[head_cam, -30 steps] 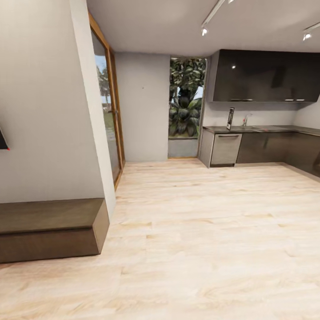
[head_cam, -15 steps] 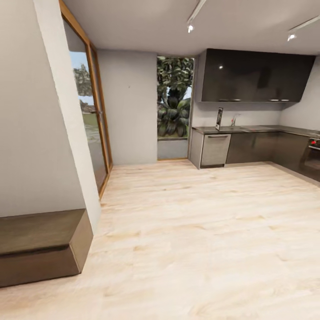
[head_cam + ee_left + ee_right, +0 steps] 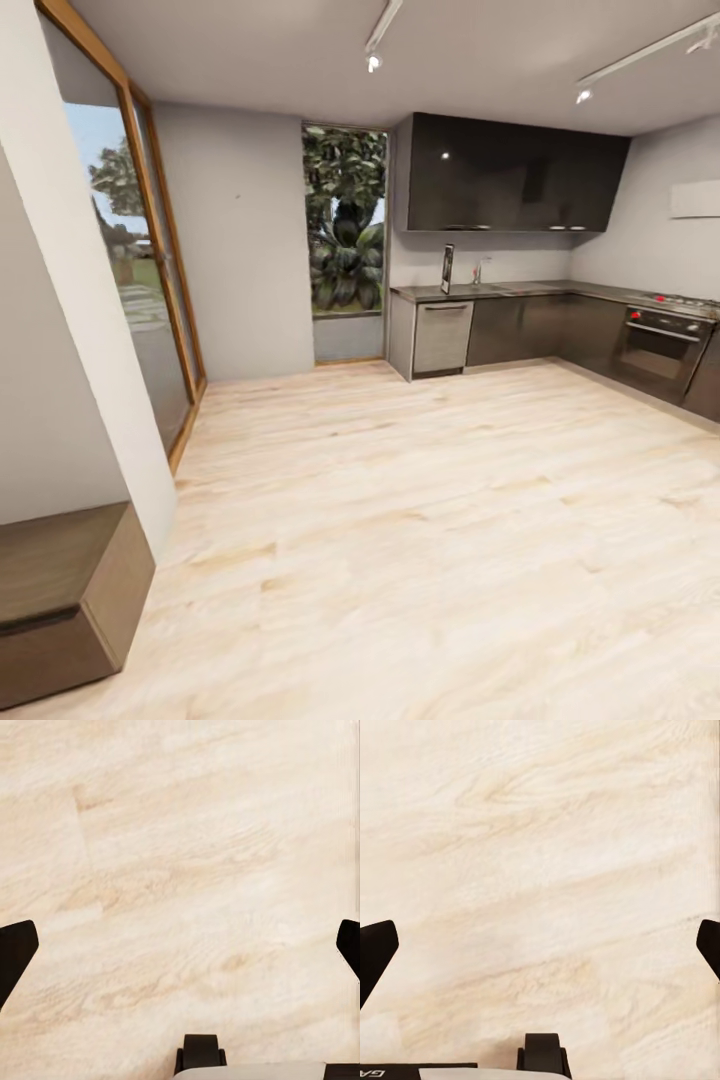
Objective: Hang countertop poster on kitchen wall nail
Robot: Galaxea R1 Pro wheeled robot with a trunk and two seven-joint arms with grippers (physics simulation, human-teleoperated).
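Poster (image 3: pixel 447 268) pickup has not begun: the robot is on its way across the wide pale wooden floor (image 3: pixel 420 520), well apart from the kitchen. One long grey surface (image 3: pixel 520 291) runs along the far wall and turns the corner, dark cabinets below it. One poster stands upright on that surface, near its end by the window, beside the tap (image 3: pixel 479 271); it is too small here to read. One tiny dark speck on the light wall (image 3: pixel 240 250) left of the window is probably a wall nail (image 3: pixel 238 192). The next move, as I judge it, calls for driving closer to the surface before either arm reaches. Both wrist views look down at floor: the left tool (image 3: pixel 180 945) and right tool (image 3: pixel 540 945) each have their two fingers spread wide, holding nothing.
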